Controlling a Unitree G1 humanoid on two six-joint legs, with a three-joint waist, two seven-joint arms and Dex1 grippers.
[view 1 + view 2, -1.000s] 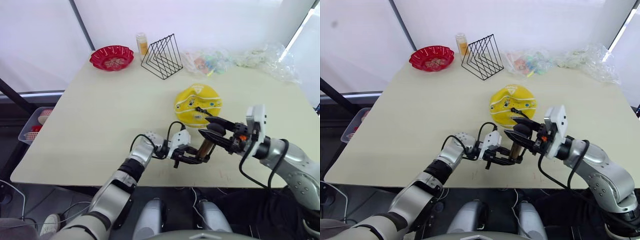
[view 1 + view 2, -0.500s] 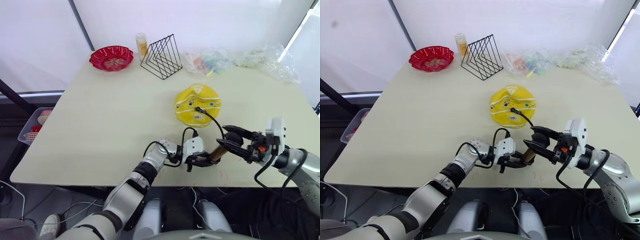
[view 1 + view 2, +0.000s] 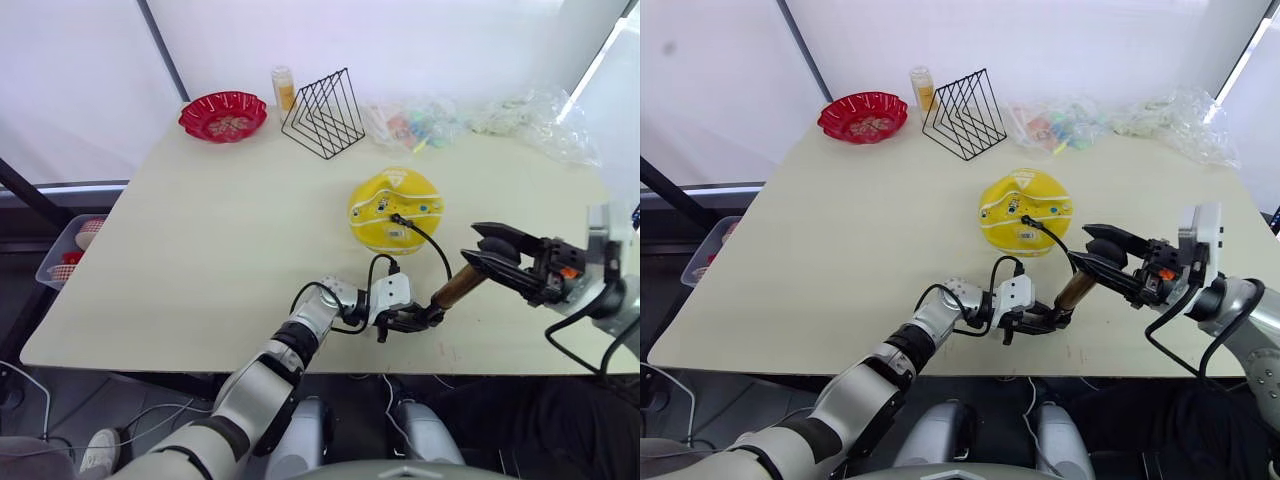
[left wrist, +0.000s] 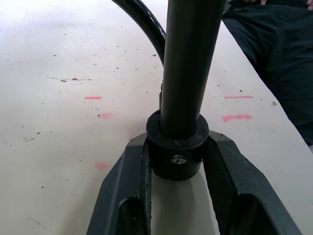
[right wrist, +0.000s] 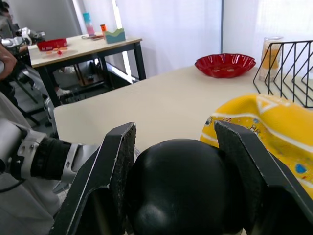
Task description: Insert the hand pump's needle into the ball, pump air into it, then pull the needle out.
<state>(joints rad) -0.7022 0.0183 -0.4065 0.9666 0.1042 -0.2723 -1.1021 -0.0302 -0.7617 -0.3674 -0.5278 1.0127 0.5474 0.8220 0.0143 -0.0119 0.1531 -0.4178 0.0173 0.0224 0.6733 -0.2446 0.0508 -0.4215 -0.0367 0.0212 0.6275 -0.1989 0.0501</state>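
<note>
The small hand pump with a gold-bronze barrel (image 3: 459, 287) is held slanted between both grippers, just above the pale desk (image 3: 200, 250). Its black base cap is pinched by the left gripper (image 3: 415, 318) to steady it, while its black handle knob is clamped by the right gripper (image 3: 490, 255) for stroking. One thin black hose (image 3: 425, 235) is run from the pump to one flattened yellow ball (image 3: 396, 208) beyond the grippers, so the needle is judged inserted
</note>
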